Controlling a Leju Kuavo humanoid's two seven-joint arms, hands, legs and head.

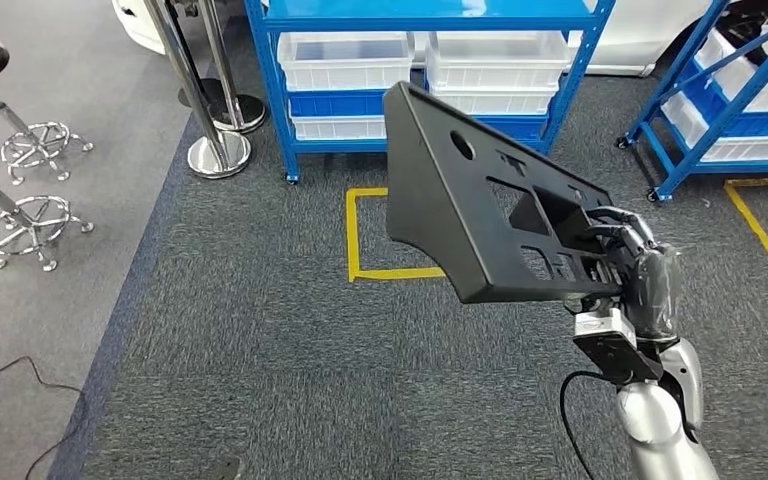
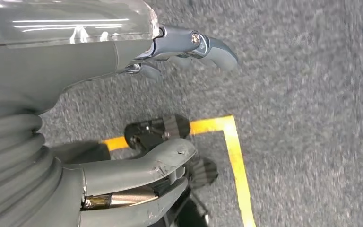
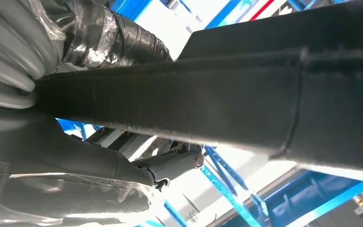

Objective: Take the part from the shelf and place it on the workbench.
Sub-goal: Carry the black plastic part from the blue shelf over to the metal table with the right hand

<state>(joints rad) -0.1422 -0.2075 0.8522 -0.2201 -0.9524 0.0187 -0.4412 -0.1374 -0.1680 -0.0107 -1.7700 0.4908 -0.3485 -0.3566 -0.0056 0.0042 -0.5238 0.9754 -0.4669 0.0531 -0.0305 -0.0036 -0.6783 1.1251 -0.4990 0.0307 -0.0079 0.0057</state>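
We have the part (image 1: 480, 200) in our right hand (image 1: 640, 275), held up in the air over the grey carpet floor (image 1: 250, 340), away from the blue shelf (image 1: 290, 100) ahead. It is a flat black plastic panel with several cutouts, and our fingers (image 1: 615, 235) wrap its lower right end, through or beside the openings there. In the right wrist view the panel's edge (image 3: 208, 99) runs straight across, close against the hand.

We judge the part stiff and fairly light, but long. Gripped at one end, it will lever against the fingers and may twist if we swing it quickly. The cutouts give a firm purchase, and the smooth face looks slippery, so a hold nearer the middle would be steadier.

Our left hand (image 2: 137, 109) hangs over the floor with nothing in it, its fingers (image 2: 203, 47) loosely apart above a yellow tape line (image 2: 231, 151).

Around us stand white bins (image 1: 345, 60) on the shelf, a second blue rack (image 1: 720, 100) at the right, chrome posts (image 1: 210, 120) and stools (image 1: 30, 180) at the left, and a cable (image 1: 20, 370) on the floor. We see no workbench here, so we judge a turn is needed, and the panel's far corner could catch the shelf.
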